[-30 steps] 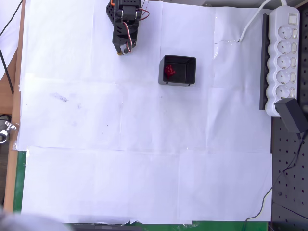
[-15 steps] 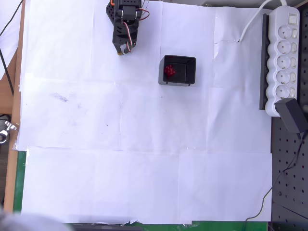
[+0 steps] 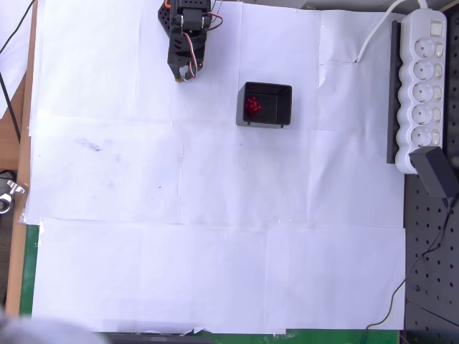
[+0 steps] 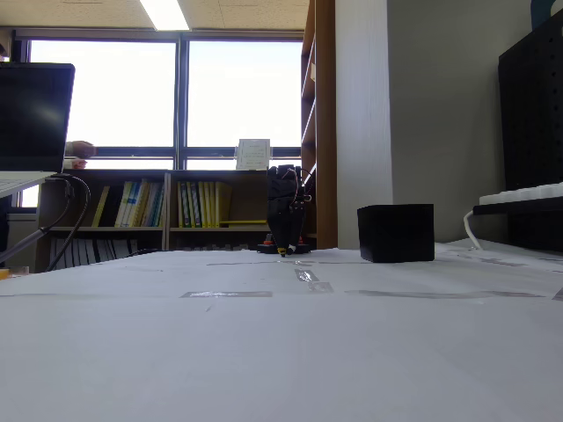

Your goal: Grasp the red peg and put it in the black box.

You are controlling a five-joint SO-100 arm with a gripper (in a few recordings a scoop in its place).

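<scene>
The arm (image 3: 185, 32) is black plastic with boxy servo housings, exposed red, white and dark wiring, and a narrow tool (image 3: 182, 74).

1. No lettering reads anywhere on the white paper (image 3: 215, 215) covering the table, from overhead.
2. The power strip (image 3: 421, 86) shows sockets and a switch, with no brand I can make out.
3. In the fixed view, a sign (image 4: 253, 154) stands on the windowsill, print too small to read.
4. Book spines (image 4: 158, 204) show colours, no legible titles.
</scene>
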